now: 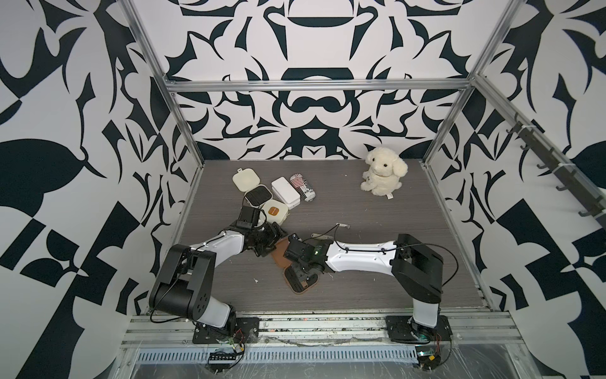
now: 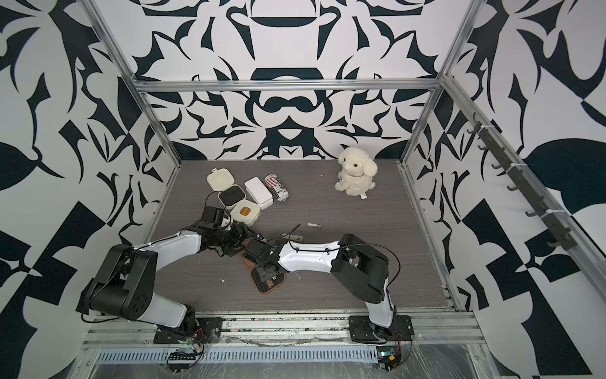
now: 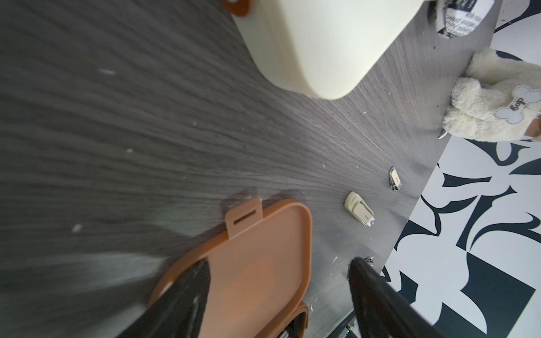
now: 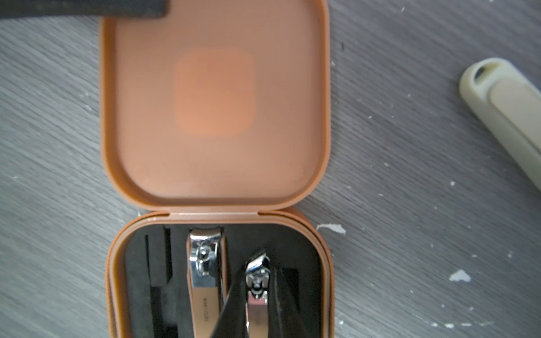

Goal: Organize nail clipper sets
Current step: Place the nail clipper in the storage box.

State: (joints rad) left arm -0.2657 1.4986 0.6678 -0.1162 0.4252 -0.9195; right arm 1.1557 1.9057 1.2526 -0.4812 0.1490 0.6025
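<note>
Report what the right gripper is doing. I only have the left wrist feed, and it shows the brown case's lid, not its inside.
Observer: The right gripper is shut on a small metal clipper, held over the black insert of the open brown case.
Operator: Check the other slots in that insert.
Observer: A second clipper already lies seated in the slot beside the held one.
</note>
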